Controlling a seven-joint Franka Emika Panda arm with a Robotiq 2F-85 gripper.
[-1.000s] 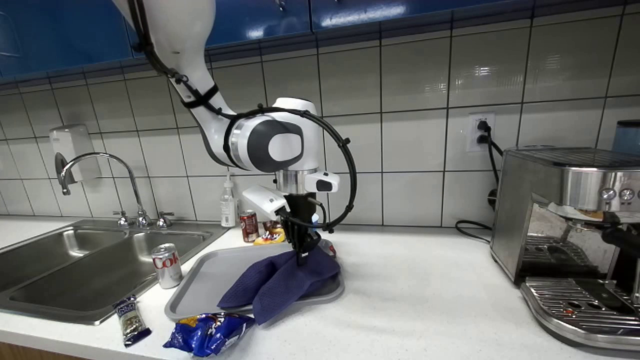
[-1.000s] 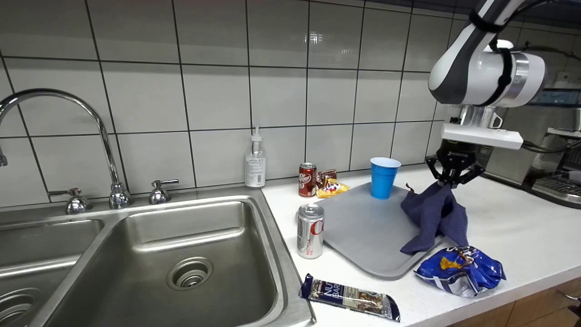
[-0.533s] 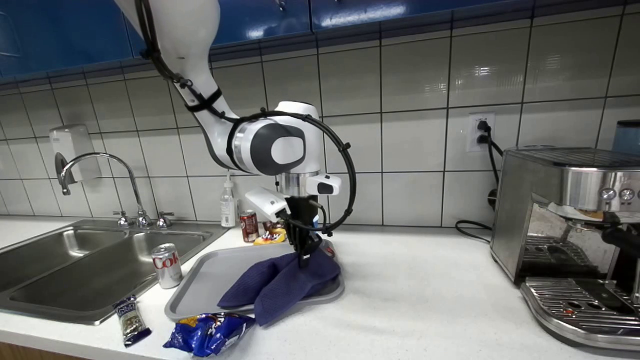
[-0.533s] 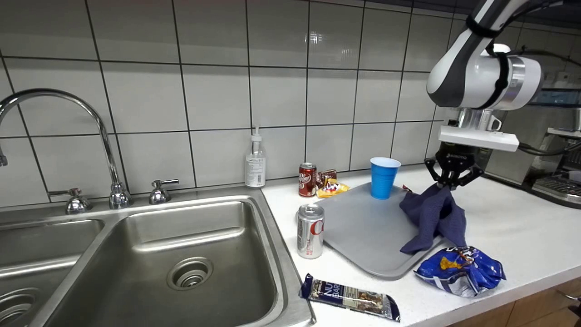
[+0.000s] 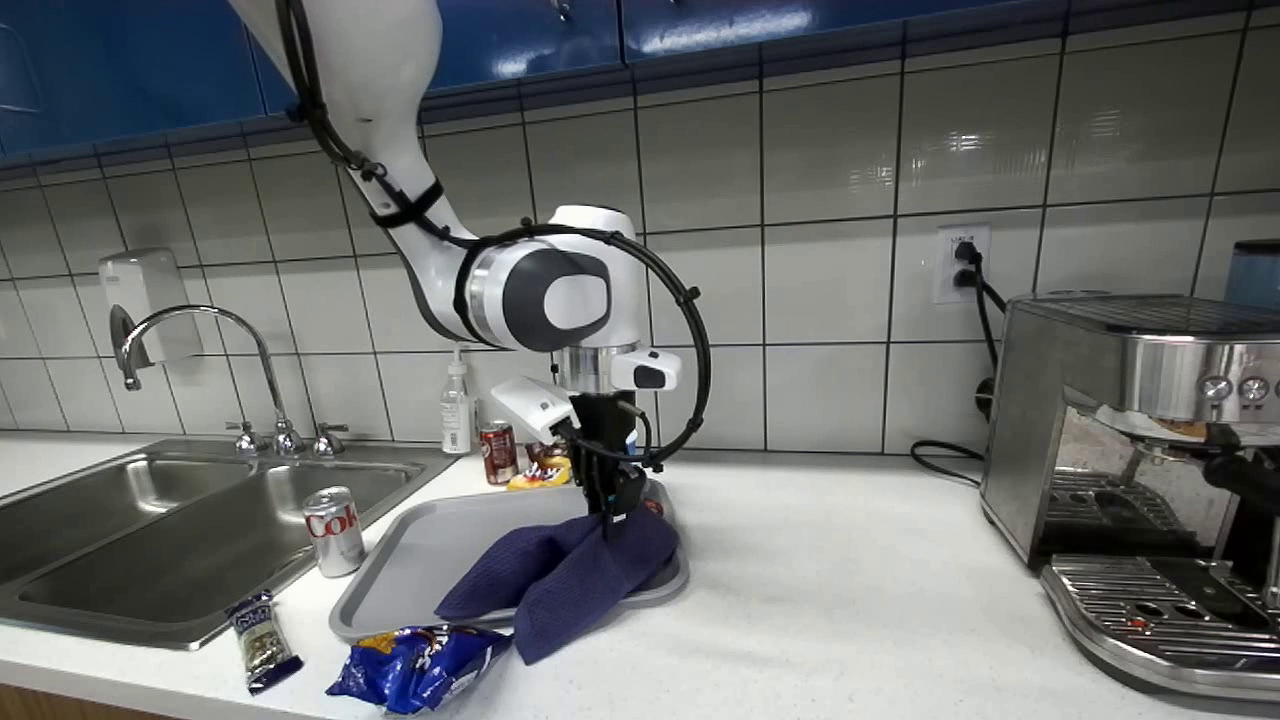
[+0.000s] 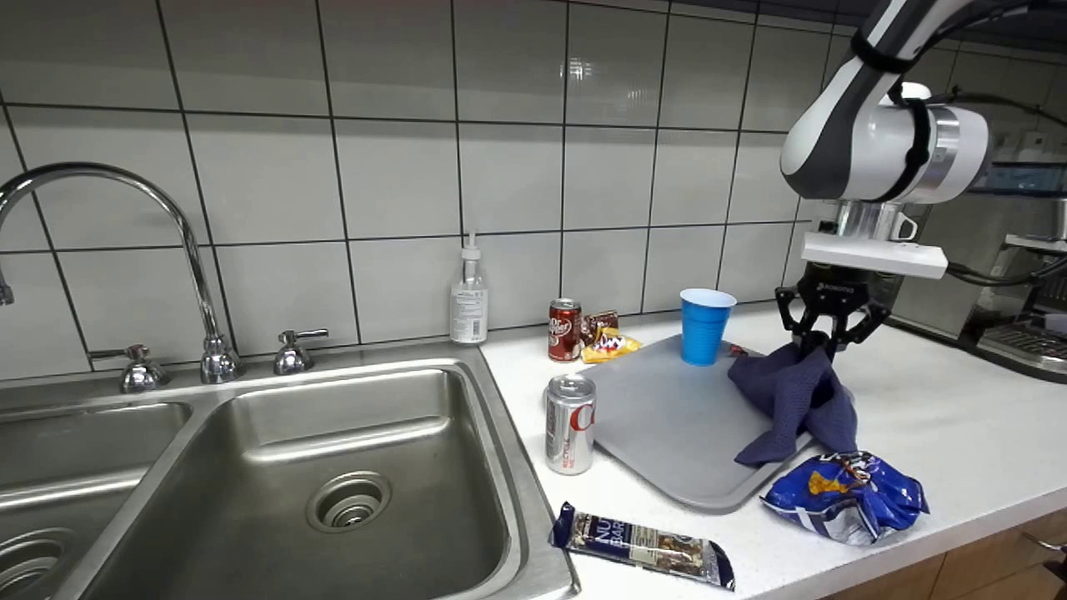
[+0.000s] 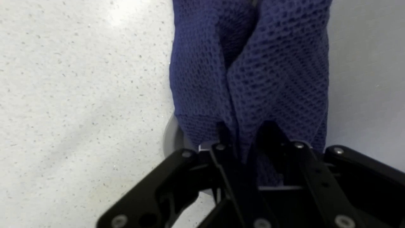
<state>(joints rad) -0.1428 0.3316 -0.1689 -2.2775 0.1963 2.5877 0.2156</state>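
One navy-blue, waffle-textured fabric cloth (image 6: 796, 396) lay draped and bunched on a flat grey tray with rounded corners (image 6: 667, 425), over the side away from the steel sink (image 6: 506, 450). A lower fold ran past the rim toward the front edge of the white speckled worktop (image 5: 830, 580); its top rose into a peak under the black two-fingered gripper (image 6: 815, 340). By its look the cloth would handle as light, soft and limp, and not fragile; the coarse weave promised good grip rather than slip. The raised ridge at the top seemed the best place to take hold, since flatter areas would offer little to close around.

The black fingers (image 7: 273, 142) pointed down and stood a narrow gap apart, with that ridge between them in the wrist view. Cloth touched or nearly touched each one; whether they pinched it firmly could not be told.

Just beside the lower fold, near the worktop's front edge, lay a crumpled shiny blue snack bag (image 6: 846, 497). A blue plastic cup with a white inside (image 6: 707, 329) stood on the tray toward the worktop's back edge, and a silver drinks can with red lettering (image 6: 571, 425) stood between tray and sink.
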